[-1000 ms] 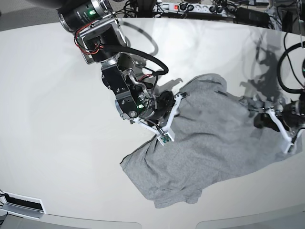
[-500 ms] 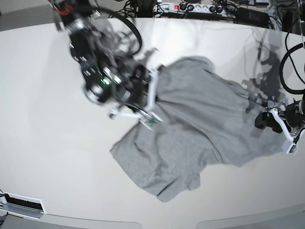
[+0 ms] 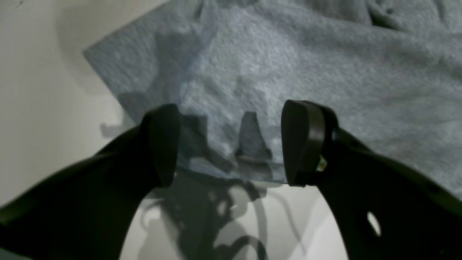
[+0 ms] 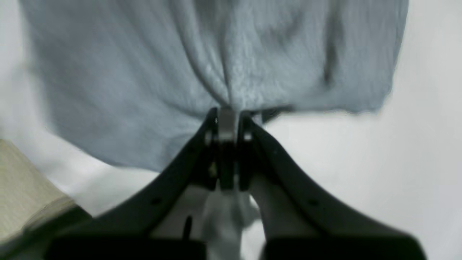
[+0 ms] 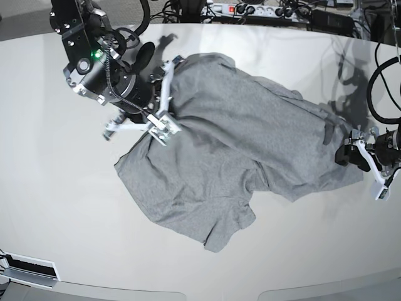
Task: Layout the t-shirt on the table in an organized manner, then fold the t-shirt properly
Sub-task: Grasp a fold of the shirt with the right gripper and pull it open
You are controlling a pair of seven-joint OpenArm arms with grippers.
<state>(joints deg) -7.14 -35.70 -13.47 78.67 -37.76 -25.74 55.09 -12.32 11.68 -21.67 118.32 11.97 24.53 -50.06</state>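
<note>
- Left wrist view: I read the left tool (image 3: 231, 144) with its jaws spread wide and nothing between them. The t-shirt (image 3: 288, 65) lies flat ahead of the fingertips; its near edge runs across just in front of them, with the bare white counter (image 3: 39, 108) showing under and behind the fingers. One shirt corner sits ahead and to the left side of this tool. The fabric is not pinched; I cannot tell whether the fingertips touch it.
- Right wrist view: I read the right tool (image 4: 226, 122) clamped tight on a gathered pinch of the t-shirt (image 4: 144, 72). The cloth fans out from the fingertips in folds, spreading ahead of the tool to both sides. White counter (image 4: 415, 162) shows on either side below the shirt edge. The picture is blurred at its margins.
- Base view: the t-shirt (image 5: 238, 157) lies rumpled and partly spread across the middle of the counter (image 5: 50, 207), plain grey side up. The right tool (image 5: 164, 100) grips the shirt at its upper-left edge. The left tool (image 5: 363, 160) sits at the shirt's opposite edge, jaws apart, holding nothing.
</note>
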